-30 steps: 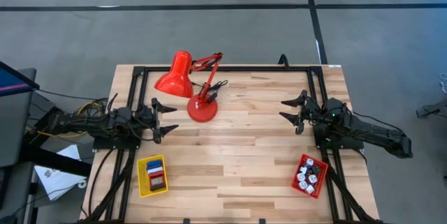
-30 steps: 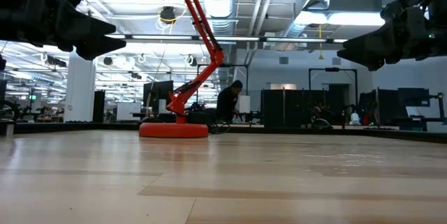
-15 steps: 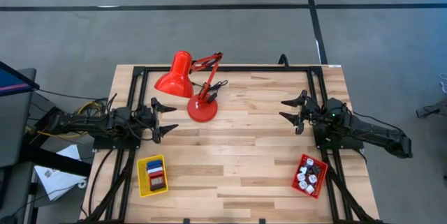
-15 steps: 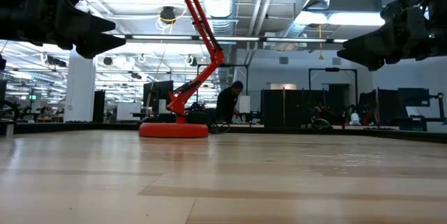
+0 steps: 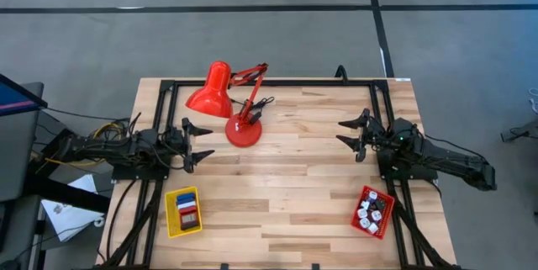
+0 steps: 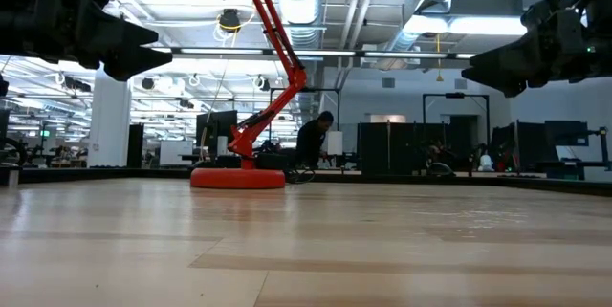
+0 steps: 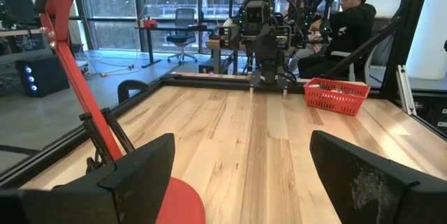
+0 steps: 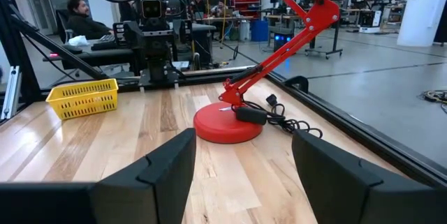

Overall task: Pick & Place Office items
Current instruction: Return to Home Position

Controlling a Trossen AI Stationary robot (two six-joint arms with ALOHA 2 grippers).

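Wooden surface [image 5: 286,194] bears a red lamp [image 5: 243,133] just beside the left end effector [image 5: 202,144], which, like the right end effector [image 5: 340,133] opposite, hangs wide apart and empty, while the items [image 5: 187,211] lie in the yellow tray [image 5: 171,213] and red tray [image 5: 356,209] near the arms.

Overhead, low, two facing wrist views

Even overhead light casts soft shadows on the table [image 5: 303,186], while ceiling lamps [image 6: 435,22] glare in the low view.
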